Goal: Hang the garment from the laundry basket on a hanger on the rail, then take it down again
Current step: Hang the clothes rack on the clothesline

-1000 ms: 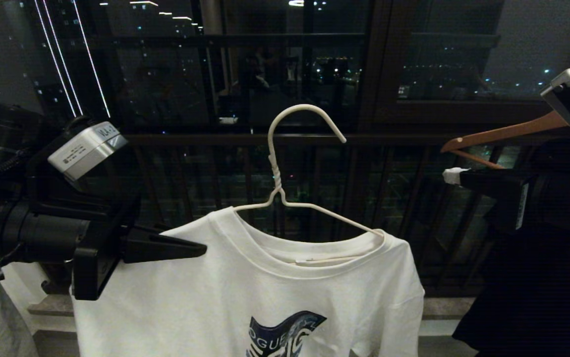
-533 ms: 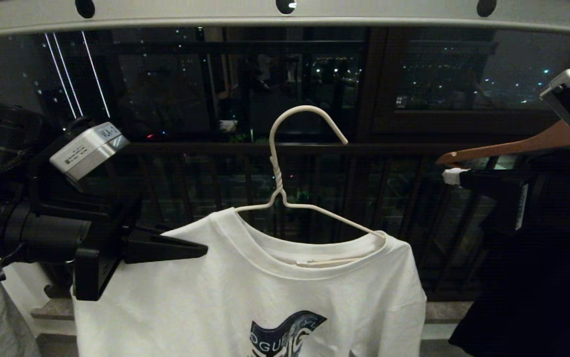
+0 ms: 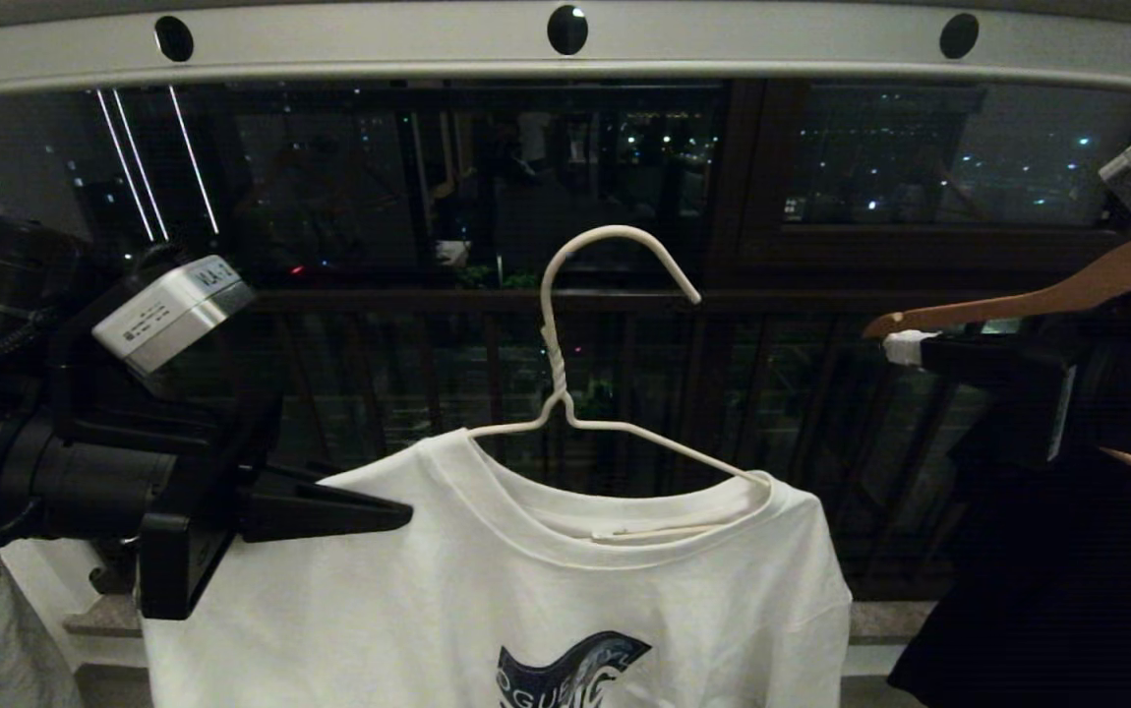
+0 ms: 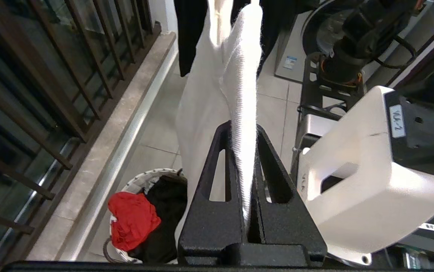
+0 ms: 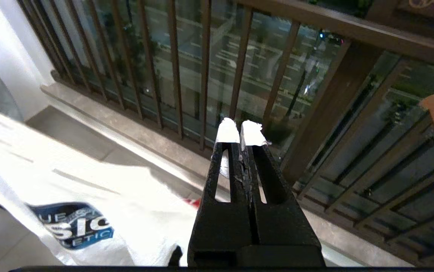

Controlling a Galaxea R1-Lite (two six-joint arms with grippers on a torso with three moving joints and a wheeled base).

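The long pale grey metal rail [image 3: 487, 41] with round holes runs above. The white T-shirt [image 3: 487, 590] sits on the thin white wire hanger [image 3: 565, 324], below it. The left gripper [image 3: 398, 513] pinches the shirt's shoulder. The right gripper [image 3: 895, 346] is closed, empty. Lift straight and slowly, so the hook goes over the rail.

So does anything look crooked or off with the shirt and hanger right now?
Yes. The white wire hanger sits tilted inside the T-shirt, its hook free below the rail, not on it. The left gripper pinches the shirt's shoulder, carrying the load from one side.
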